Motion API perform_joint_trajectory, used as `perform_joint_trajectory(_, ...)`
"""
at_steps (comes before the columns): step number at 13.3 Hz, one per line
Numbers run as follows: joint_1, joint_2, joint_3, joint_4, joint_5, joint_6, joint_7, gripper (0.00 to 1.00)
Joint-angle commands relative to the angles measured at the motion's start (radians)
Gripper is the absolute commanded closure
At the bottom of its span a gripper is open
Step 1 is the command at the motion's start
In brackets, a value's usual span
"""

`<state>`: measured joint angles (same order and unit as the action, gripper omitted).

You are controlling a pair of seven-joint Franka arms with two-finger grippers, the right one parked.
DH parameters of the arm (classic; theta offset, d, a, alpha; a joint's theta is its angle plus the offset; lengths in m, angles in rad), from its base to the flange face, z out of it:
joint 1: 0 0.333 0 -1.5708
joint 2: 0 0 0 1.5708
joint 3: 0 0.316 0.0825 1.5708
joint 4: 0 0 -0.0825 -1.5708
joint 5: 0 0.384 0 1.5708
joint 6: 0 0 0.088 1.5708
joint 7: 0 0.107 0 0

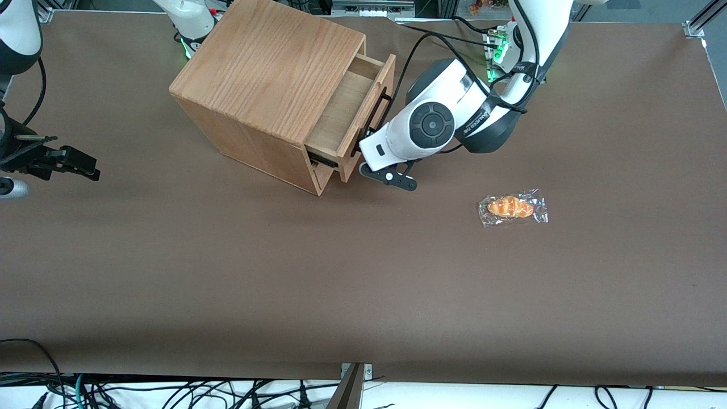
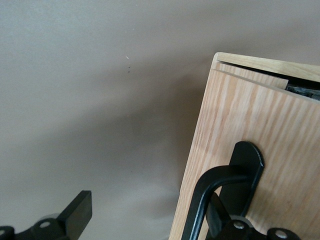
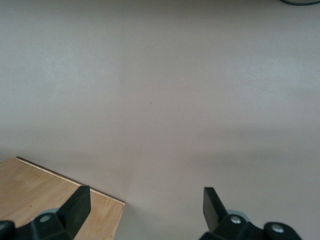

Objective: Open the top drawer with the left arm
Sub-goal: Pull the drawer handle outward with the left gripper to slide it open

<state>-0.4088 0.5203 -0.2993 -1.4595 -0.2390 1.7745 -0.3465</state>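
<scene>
The oak cabinet [image 1: 267, 62] stands on the brown table. Its top drawer [image 1: 346, 108] is pulled partly out, and its bare wooden floor shows. The long black bar handle [image 1: 376, 116] runs across the drawer front. The left arm's white wrist [image 1: 423, 128] sits in front of the drawer. Its black gripper [image 1: 381, 172] is at the handle's end nearest the front camera. In the left wrist view the gripper [image 2: 149, 207] is open. One finger [image 2: 218, 212] sits between the handle [image 2: 210, 185] and the drawer front [image 2: 260, 115]. The other finger [image 2: 79, 207] is out over the table.
A wrapped bread roll [image 1: 513, 208] lies on the table [image 1: 341, 272], nearer the front camera than the wrist, toward the working arm's end. A corner of the cabinet top shows in the right wrist view [image 3: 50, 195]. Cables hang along the table's front edge.
</scene>
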Motion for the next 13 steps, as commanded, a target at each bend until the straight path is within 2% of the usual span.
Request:
perform_joint_trajectory(1, 0.021, -0.039, 0.003, -0.041, -0.014, -0.012, 0.024, 0.0)
perform_joint_trajectory(10, 0.056, -0.059, 0.006, -0.073, -0.013, -0.014, 0.027, 0.0)
perform_joint_trajectory(13, 0.071, -0.072, 0.003, -0.085, 0.01, -0.014, 0.026, 0.0)
